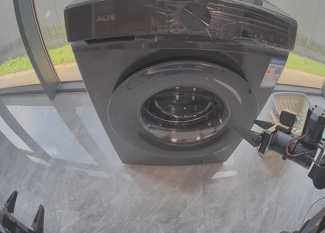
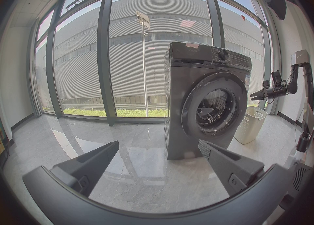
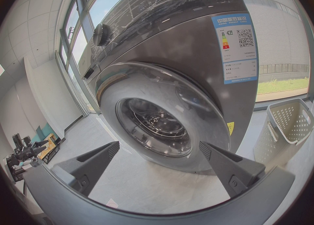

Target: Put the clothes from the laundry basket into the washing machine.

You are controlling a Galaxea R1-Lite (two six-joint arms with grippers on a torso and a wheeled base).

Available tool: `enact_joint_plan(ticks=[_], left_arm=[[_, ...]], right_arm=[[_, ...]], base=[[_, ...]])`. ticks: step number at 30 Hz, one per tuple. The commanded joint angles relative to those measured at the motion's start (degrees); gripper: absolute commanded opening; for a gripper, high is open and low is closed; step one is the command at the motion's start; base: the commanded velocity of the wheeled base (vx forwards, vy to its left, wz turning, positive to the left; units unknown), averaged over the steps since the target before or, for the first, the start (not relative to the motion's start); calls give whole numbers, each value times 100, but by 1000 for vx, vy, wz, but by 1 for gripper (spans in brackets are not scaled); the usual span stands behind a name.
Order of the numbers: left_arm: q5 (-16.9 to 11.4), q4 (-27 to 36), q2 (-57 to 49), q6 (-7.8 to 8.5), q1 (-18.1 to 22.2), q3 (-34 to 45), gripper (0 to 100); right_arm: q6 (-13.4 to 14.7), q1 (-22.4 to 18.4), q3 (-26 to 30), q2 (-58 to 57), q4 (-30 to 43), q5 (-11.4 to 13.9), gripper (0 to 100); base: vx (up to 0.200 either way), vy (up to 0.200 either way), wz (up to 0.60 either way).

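Observation:
The grey front-loading washing machine [image 1: 179,74] stands on the floor straight ahead, its round glass door [image 1: 183,115] closed. To its right stands a pale perforated laundry basket [image 1: 291,103]; its upper inner walls show and its bottom is hidden behind my right arm. My right gripper [image 1: 246,125] hangs open and empty beside the door's right rim, in front of the basket. Low at the near left, my left gripper [image 1: 25,206] is open with nothing in it. In the right wrist view the door [image 3: 153,127] lies just beyond the gripper [image 3: 157,145].
Glossy grey floor tiles [image 1: 152,193] stretch in front of the machine. Tall windows with dark frames [image 1: 34,40] stand behind it. In the left wrist view the machine [image 2: 209,101] and the basket [image 2: 250,129] are some way off.

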Motion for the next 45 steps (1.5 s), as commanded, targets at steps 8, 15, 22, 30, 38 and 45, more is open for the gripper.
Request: enact_joint_plan(ticks=[8, 15, 22, 30, 38, 45], left_arm=[[0, -8, -93, -12, 0, 92, 100], [0, -8, -93, 6, 0, 92, 100], [9, -8, -93, -12, 9, 92, 100], [0, -8, -93, -12, 9, 92, 100], [0, -8, -93, -12, 0, 92, 100], [9, -8, -93, -38, 0, 92, 100]], right_arm=[[-10, 127, 107, -182, 0, -16, 100], [-10, 250, 318, -217, 0, -16, 100], [-71, 303, 414, -200, 0, 19, 100], [-54, 400, 423, -200, 0, 37, 100], [-36, 760, 502, -208, -9, 37, 100], [-18, 936, 494, -226, -18, 55, 100]], base=[[0, -150, 0], [0, 0, 0], [0, -86, 0], [0, -75, 0], [100, 0, 0], [200, 0, 0]])
